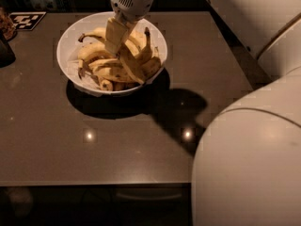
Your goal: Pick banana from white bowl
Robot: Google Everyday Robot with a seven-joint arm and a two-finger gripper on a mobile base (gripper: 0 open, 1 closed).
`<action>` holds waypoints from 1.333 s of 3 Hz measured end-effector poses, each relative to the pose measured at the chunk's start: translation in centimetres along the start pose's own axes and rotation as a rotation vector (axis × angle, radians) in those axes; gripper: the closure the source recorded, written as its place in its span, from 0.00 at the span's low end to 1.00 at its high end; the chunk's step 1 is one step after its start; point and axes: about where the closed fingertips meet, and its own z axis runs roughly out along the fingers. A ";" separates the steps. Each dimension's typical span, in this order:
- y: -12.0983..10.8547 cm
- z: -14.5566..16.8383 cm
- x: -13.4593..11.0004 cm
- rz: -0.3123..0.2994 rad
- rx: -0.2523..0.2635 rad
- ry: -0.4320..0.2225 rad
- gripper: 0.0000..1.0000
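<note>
The white bowl (69,45) stands on the dark table at the back left and holds a heap of several yellow bananas. My gripper (116,40) reaches down from above into the middle of the bowl. Its pale fingers (113,32) are closed on the upper end of the banana (132,66). That banana slants down to the right over the heap, its lower end still among the others. Another banana with a black tip (146,45) stands up just right of the gripper.
A black-and-white marker tag (28,19) lies at the table's back left corner, with a dark object (5,51) on the left edge. My white arm and base (254,159) fill the right side. The table's front edge (94,183) runs along the bottom.
</note>
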 end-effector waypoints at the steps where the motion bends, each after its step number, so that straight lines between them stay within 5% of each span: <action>1: 0.8 -1.2 0.5 -0.042 0.002 -0.021 1.00; 4: 4.9 -6.3 5.9 -0.175 -0.053 -0.204 1.00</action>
